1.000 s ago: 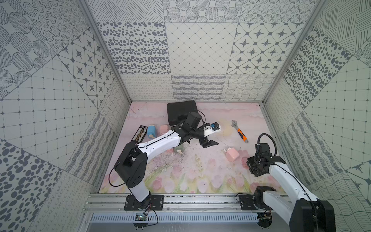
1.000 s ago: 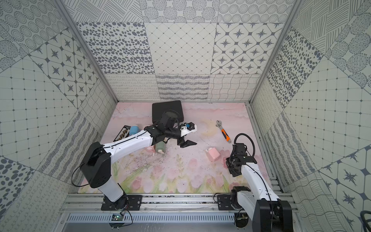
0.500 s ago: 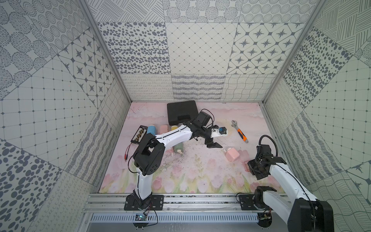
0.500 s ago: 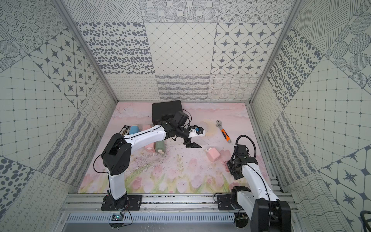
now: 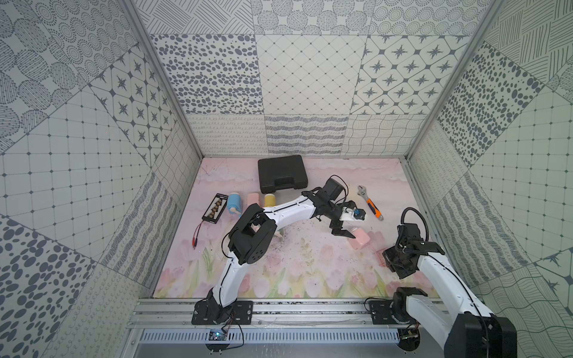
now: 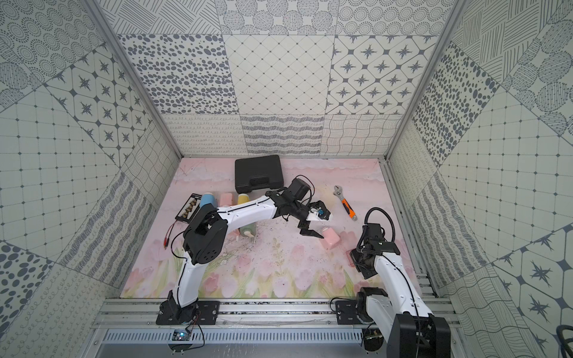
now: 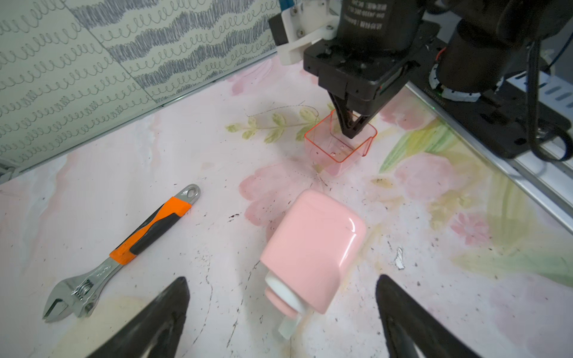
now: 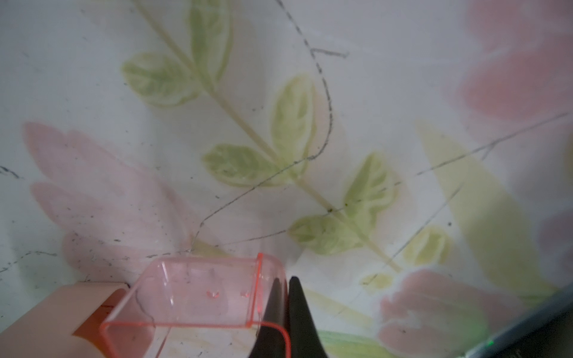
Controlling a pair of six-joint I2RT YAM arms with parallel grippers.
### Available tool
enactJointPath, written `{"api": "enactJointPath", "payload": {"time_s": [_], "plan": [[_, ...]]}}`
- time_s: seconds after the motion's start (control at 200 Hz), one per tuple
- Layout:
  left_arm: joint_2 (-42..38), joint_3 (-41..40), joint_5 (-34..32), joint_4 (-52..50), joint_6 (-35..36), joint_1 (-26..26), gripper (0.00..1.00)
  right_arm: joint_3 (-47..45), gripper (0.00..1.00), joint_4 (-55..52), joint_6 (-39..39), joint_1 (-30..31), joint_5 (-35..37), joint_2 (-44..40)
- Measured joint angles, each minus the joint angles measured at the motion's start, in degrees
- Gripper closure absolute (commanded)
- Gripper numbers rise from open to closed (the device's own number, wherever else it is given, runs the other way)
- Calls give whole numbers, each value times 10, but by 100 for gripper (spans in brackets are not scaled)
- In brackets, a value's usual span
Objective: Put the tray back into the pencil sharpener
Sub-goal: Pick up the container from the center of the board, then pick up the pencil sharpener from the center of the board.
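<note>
Our left fingers (image 7: 161,313) stand wide apart and hold nothing. The left gripper (image 7: 282,279) hangs over the white end of the sharpener (image 7: 313,245), with one finger to each side of it and clear of it. Our right fingers (image 8: 297,313) are pressed together on one wall of the tray (image 7: 338,152), one finger inside and one outside. So the right gripper (image 7: 352,130) is pinching the tray by its rim.

The tray is clear pink with an orange edge. It sits open side up, out of the sharpener, just to the right of it and a little nearer. There is a small gap between them in the left wrist view. We cannot tell whether the tray rests on the mat (image 5: 310,257) or is held just above it.

The sharpener is pink and lies on its side on the right half of the mat, about midway between near and far. Its white end points far-left, toward our left arm.

A wrench (image 5: 370,203) with an orange and black handle lies on the far side of the sharpener, apart from it. A black case (image 5: 282,173) sits shut at the far edge, near the middle. On the far left, blue (image 5: 234,201), pink (image 5: 252,198) and yellow (image 5: 269,200) items stand in a row, partly hidden by our left arm. The mat is speckled with dark shavings.
</note>
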Motion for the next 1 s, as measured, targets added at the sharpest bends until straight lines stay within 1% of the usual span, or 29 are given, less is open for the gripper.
{"api": "enactJointPath", "payload": {"time_s": [0.16,0.27,0.56,0.635,0.805,1.001], "plan": [[32,28,-10,-14,31,-16,6,1,94,2,-16,0,-1,-28],[53,62,-17,-34,49,-21,6,0,93,1,-25,0,-1,-43],[104,141,-27,-114,75,-34,12,-2,92,-2,-33,0,-3,-64],[111,153,-30,-138,78,-36,17,-2,92,-2,-38,0,-6,-64],[127,181,-47,-186,89,-42,34,-2,91,-2,-47,0,-11,-62],[129,189,-54,-219,100,-43,52,-2,93,0,-54,0,-17,-52]]}}
